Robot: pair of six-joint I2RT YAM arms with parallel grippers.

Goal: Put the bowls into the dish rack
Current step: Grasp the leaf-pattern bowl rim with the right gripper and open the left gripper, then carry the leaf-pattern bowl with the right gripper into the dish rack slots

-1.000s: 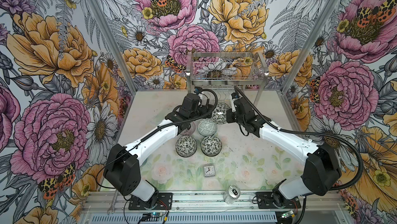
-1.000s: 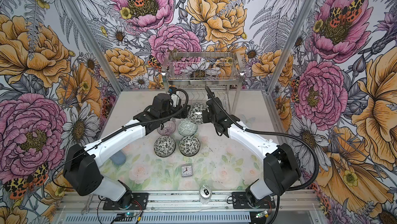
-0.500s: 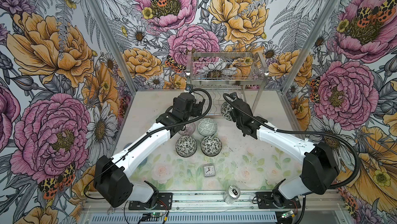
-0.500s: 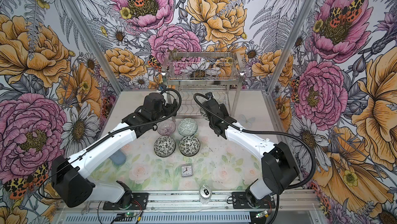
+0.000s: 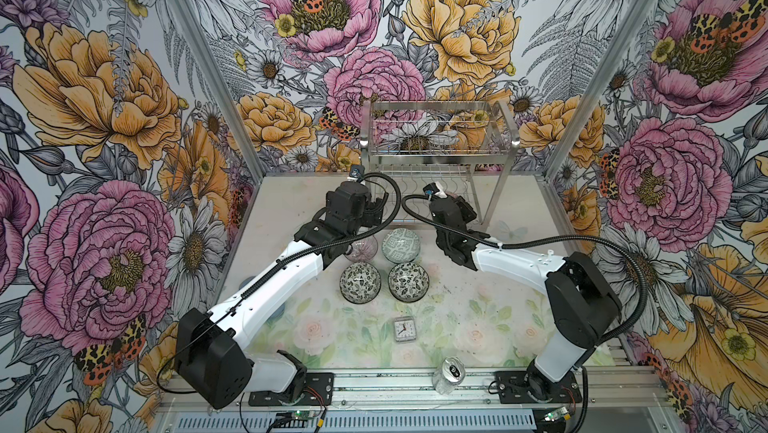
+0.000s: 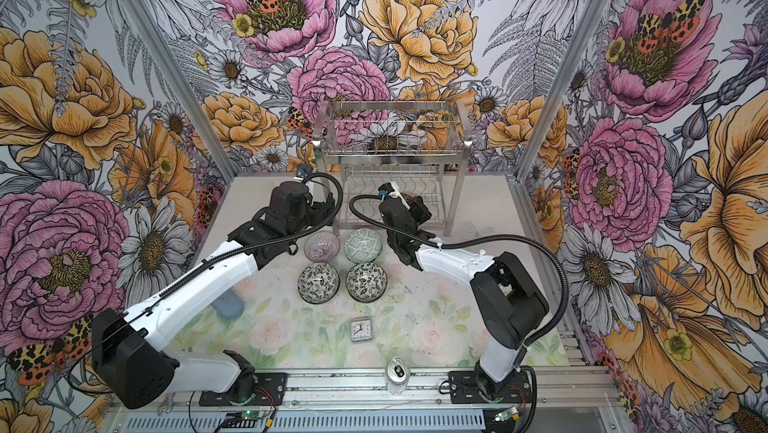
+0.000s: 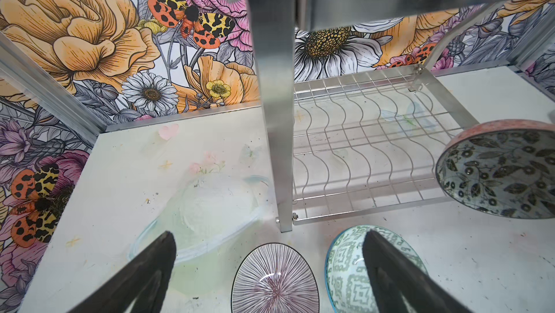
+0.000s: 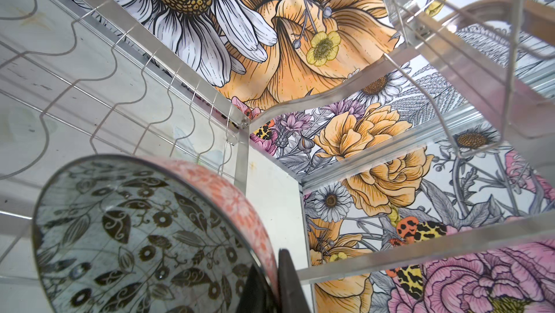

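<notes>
The dish rack (image 5: 436, 152) (image 6: 392, 154) stands at the back of the table. My right gripper (image 8: 271, 281) is shut on the rim of a bowl (image 8: 135, 230) (image 7: 495, 173), pink outside and leaf-patterned inside. It holds the bowl on edge at the front right of the lower wavy-wire tier (image 7: 375, 152). My left gripper (image 7: 268, 236) (image 5: 376, 208) hangs open and empty near the rack's front left post (image 7: 274, 116). Below it sit a striped pink bowl (image 7: 274, 281) (image 6: 321, 245) and a green geometric bowl (image 7: 348, 275) (image 5: 401, 246). Two black-and-white floral bowls (image 5: 360, 283) (image 5: 408, 282) stand nearer the front.
A blue-grey bowl (image 6: 227, 304) shows partly under my left arm. A small square clock (image 5: 404, 329) lies front centre, and a silver can (image 5: 449, 372) stands at the table's front edge. The rack's upper basket tier (image 5: 436, 123) overhangs the lower tier. Metal frame posts flank the back corners.
My right gripper has carried the bowl back from above the table's bowls to the rack's lower tier. My left gripper has drawn back and left, still open.
</notes>
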